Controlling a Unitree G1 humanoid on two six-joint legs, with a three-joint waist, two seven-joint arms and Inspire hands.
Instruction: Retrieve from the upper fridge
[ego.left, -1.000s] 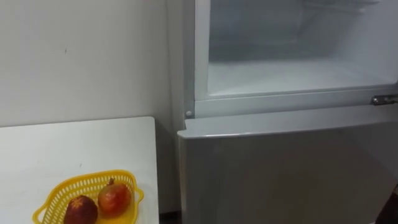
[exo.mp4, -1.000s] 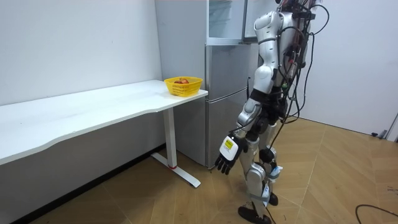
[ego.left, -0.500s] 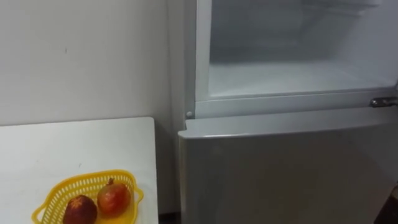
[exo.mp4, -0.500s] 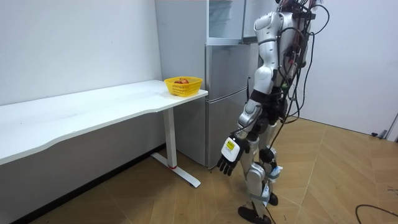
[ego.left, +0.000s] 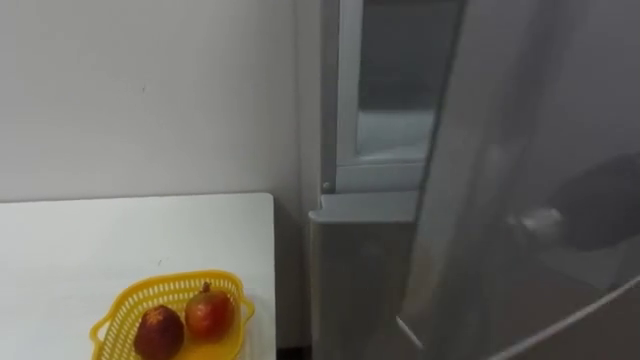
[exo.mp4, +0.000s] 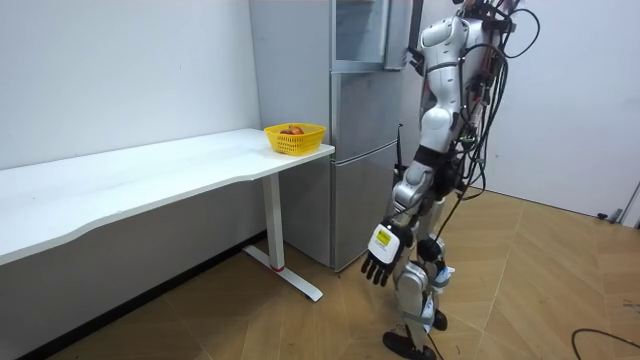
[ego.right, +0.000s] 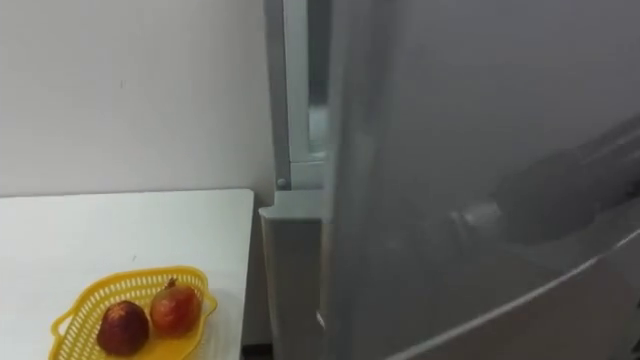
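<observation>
I stand right in front of the grey fridge (exo.mp4: 365, 150). Its upper door (ego.left: 520, 150) hangs close before my eyes, part way across the upper compartment (ego.left: 395, 130), of which a narrow strip of bare white shelf shows. My left hand (exo.mp4: 382, 262) hangs open and empty by my thigh. A dark shape at the door's edge looks like my right hand (exo.mp4: 411, 52). In the eye views a dark smear with a pale spot lies on the door face. A yellow basket (ego.left: 120, 312) on the white table holds two reddish fruits (ego.left: 208, 314).
The white table (ego.left: 100, 240) stands against the wall to the left of the fridge, with a narrow gap between them. The lower fridge door (ego.left: 350, 280) is closed. Wooden floor lies open behind me in the room view.
The upper door has swung across my view and now covers most of the compartment that stood wide open before. The eye view has shifted a little. My left hand has swung slightly.
</observation>
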